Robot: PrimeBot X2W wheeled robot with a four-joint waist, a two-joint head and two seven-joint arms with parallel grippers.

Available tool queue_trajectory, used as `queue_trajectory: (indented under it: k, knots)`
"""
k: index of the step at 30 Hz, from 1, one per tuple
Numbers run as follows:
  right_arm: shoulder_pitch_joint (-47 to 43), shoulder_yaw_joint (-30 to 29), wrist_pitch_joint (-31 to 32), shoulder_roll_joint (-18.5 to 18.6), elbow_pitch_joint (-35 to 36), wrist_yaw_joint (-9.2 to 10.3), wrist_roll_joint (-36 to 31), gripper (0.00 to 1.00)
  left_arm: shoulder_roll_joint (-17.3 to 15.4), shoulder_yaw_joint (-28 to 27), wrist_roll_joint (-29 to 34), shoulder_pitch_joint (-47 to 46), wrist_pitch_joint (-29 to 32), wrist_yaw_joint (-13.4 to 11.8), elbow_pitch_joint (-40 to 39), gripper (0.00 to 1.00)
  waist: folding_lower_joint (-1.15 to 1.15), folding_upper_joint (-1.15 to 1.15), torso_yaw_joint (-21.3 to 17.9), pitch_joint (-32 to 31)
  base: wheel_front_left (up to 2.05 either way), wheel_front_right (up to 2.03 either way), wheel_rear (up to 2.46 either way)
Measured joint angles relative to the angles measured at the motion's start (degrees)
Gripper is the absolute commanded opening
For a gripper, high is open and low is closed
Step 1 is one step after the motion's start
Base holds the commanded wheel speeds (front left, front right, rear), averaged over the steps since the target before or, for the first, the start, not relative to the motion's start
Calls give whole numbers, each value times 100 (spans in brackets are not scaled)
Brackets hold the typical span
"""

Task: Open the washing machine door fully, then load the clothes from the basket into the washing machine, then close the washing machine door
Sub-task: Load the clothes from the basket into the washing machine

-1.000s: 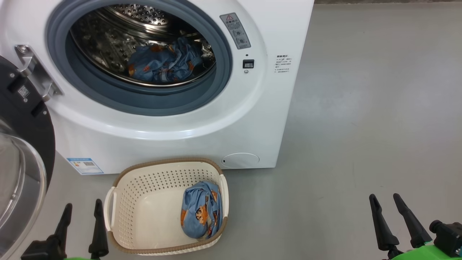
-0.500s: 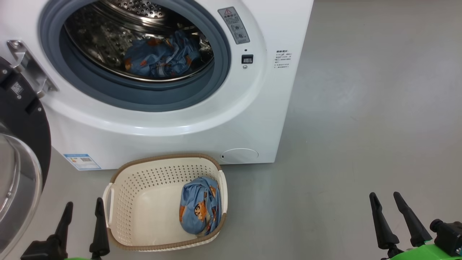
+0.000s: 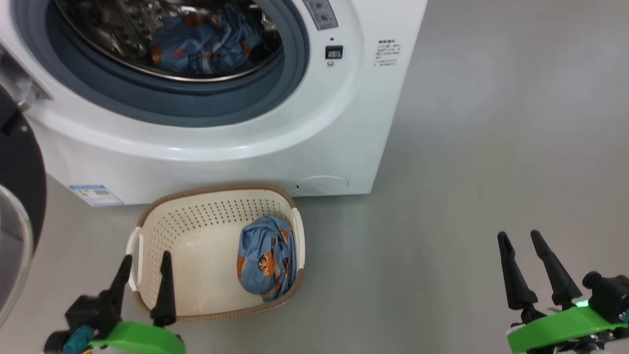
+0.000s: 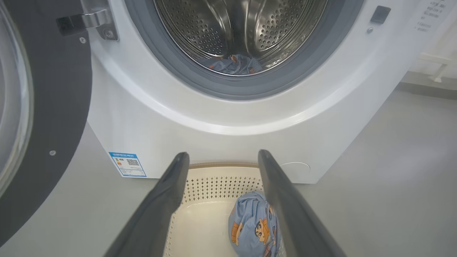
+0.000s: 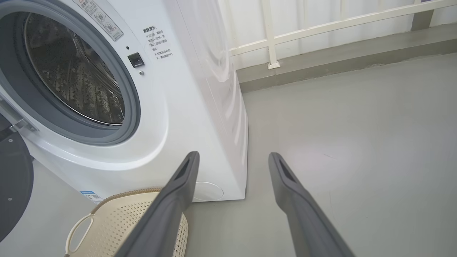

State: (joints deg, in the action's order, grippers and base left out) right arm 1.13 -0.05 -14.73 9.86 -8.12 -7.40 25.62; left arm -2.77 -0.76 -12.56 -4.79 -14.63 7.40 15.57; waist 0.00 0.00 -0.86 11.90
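The white washing machine point(image 3: 314, 123) stands open, its black door point(image 3: 19, 167) swung out to the left. One bundle of light-blue clothes point(image 3: 201, 44) lies in the steel drum. Another bundle of clothes point(image 3: 265, 258) rests at the right end of the cream basket point(image 3: 206, 216), which sits on the floor before the machine. My left gripper point(image 3: 146, 259) is open, with its fingers over the basket's near-left rim. In the left wrist view the left gripper point(image 4: 223, 154) frames the basket point(image 4: 214, 185) and the bundle point(image 4: 251, 225). My right gripper point(image 3: 518, 236) hangs open and empty over the floor, far right.
Grey floor point(image 3: 491, 123) stretches to the right of the machine. In the right wrist view a white railing point(image 5: 321, 28) and a low kerb run behind the machine point(image 5: 185, 89). The open door point(image 4: 53, 107) juts out close to my left arm.
The head camera has tipped down, so the whole scene has slid up the picture. My left gripper has moved right and forward, from beside the basket to over its near-left rim. Both grippers stay open.
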Motion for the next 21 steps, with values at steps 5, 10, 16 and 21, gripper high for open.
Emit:
queue_trajectory:
  k: [5,10,16,21]
  knots:
    - [250,3,0,-20,63,0,-1,100,-30,283,-140,-483,0,0,443,100,0,0,-37,327,0,0,0]
    - [611,38,0,-33,141,0,-25,100,-205,499,-318,-1154,0,0,860,100,0,0,-100,723,0,0,0]
    - [981,52,0,-75,215,0,-26,100,-380,910,-511,-1946,0,0,1456,100,0,0,-182,1242,0,0,0]
    - [1262,136,0,-104,250,0,-34,100,-511,1303,-653,-2492,-1,0,2024,100,0,0,-262,1674,0,0,0]
